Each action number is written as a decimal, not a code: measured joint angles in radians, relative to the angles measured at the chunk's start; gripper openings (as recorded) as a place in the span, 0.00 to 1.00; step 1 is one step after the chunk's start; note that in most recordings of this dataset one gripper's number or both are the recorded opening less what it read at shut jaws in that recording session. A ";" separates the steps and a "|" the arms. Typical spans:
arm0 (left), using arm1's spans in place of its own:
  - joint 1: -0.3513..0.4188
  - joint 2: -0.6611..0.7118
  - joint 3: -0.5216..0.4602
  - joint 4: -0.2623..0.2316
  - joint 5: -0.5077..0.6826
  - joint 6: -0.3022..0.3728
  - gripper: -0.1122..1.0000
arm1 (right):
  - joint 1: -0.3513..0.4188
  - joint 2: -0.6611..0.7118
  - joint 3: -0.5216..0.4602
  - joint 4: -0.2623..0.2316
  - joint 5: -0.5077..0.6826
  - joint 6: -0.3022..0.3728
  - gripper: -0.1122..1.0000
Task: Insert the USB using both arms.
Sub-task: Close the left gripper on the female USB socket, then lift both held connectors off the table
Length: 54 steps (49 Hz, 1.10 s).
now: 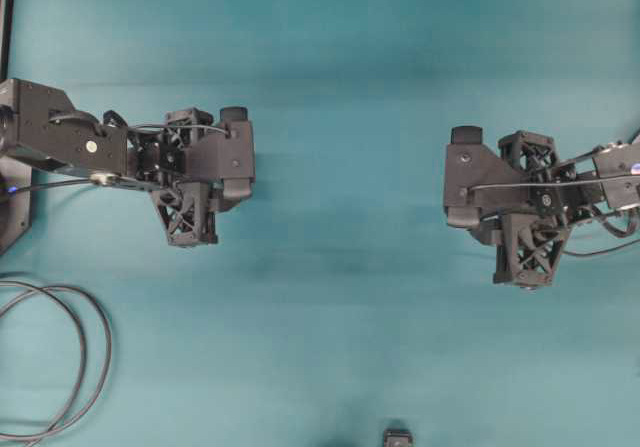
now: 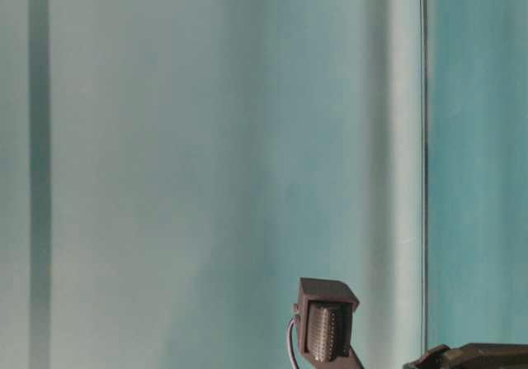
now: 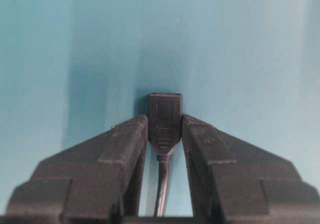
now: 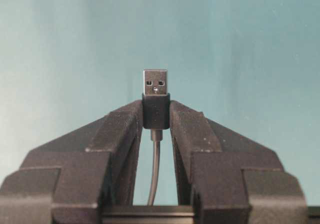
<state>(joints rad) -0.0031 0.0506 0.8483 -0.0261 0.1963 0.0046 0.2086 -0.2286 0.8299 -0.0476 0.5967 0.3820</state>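
In the right wrist view my right gripper [image 4: 156,113] is shut on the black body of the USB plug. The plug's silver tip [image 4: 155,82] sticks out past the fingertips over the teal table. Its thin dark cable [image 4: 154,174] runs back between the fingers. In the left wrist view my left gripper [image 3: 165,129] is shut on the black socket end [image 3: 165,111], open mouth forward, with its cable [image 3: 162,189] behind. Overhead, the left gripper [image 1: 195,167] and right gripper [image 1: 525,197] are far apart. There the plug and socket are hidden under them.
A looped grey cable coil [image 1: 55,357] lies at the overhead view's lower left. A small dark block [image 1: 398,437] sits at the bottom edge. The table-level view shows a dark ribbed block [image 2: 327,329] low in frame. Teal table [image 1: 340,297] lies between the arms.
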 measured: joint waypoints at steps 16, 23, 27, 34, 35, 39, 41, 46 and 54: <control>-0.006 -0.009 -0.020 0.000 0.057 0.000 0.35 | -0.002 -0.061 -0.028 -0.069 0.044 0.002 0.28; -0.028 -0.078 -0.043 -0.017 0.156 -0.044 0.35 | -0.005 -0.118 -0.044 -0.155 0.078 0.046 0.28; -0.028 -0.150 -0.069 -0.046 0.216 -0.104 0.35 | -0.008 -0.155 -0.055 -0.236 0.109 0.100 0.28; -0.009 -0.308 -0.107 -0.123 0.279 -0.173 0.35 | -0.003 -0.210 -0.071 -0.422 0.192 0.204 0.28; -0.006 -0.333 -0.110 -0.141 0.281 -0.173 0.35 | 0.000 -0.216 -0.072 -0.456 0.204 0.219 0.28; 0.021 -0.425 -0.115 -0.229 0.281 -0.175 0.35 | 0.021 -0.225 -0.074 -0.584 0.238 0.258 0.28; 0.040 -0.465 -0.115 -0.272 0.281 -0.175 0.35 | 0.032 -0.224 -0.074 -0.630 0.244 0.265 0.28; 0.084 -0.551 -0.114 -0.373 0.281 -0.175 0.35 | 0.055 -0.213 -0.074 -0.718 0.258 0.267 0.28; 0.104 -0.601 -0.094 -0.566 0.298 -0.164 0.35 | 0.104 -0.160 -0.074 -0.838 0.339 0.272 0.28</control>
<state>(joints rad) 0.1012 -0.5507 0.7547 -0.5921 0.4939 -0.1595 0.3129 -0.3881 0.7563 -0.8851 0.9357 0.6535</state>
